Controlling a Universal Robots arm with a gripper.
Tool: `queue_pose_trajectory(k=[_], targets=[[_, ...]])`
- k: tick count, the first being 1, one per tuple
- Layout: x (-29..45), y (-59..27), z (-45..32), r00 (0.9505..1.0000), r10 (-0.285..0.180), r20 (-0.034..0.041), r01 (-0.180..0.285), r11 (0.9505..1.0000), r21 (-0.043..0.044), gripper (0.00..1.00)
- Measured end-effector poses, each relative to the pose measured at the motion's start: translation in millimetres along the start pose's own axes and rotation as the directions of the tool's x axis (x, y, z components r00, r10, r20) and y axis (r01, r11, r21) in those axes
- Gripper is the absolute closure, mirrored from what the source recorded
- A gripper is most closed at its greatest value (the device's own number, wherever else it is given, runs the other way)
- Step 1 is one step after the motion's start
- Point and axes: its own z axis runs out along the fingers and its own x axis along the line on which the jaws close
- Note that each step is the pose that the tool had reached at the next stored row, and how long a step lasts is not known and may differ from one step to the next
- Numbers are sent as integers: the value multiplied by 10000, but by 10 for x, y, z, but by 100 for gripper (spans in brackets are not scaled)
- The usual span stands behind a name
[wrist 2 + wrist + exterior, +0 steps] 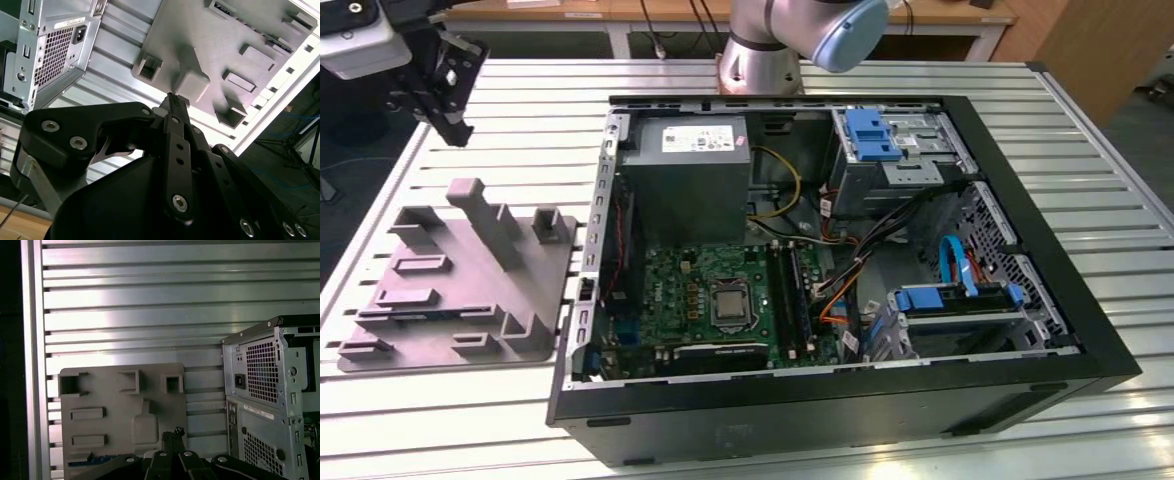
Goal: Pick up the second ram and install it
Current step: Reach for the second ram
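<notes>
Although the claw [172, 434] hangs narrow and empty, I judge the second ram [92, 459] to be the dark strip on the grey fixture [120, 412], below the claw and aside, long axis parallel to finger travel.

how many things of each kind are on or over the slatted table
open desktop computer case: 1
grey parts fixture: 1
end effector: 1
total: 3
</notes>
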Motion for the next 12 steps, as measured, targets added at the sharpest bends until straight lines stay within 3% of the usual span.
queue_pose_trajectory(k=[12], targets=[[153, -16, 4, 10000, 0, 0, 0, 10000, 0, 90]])
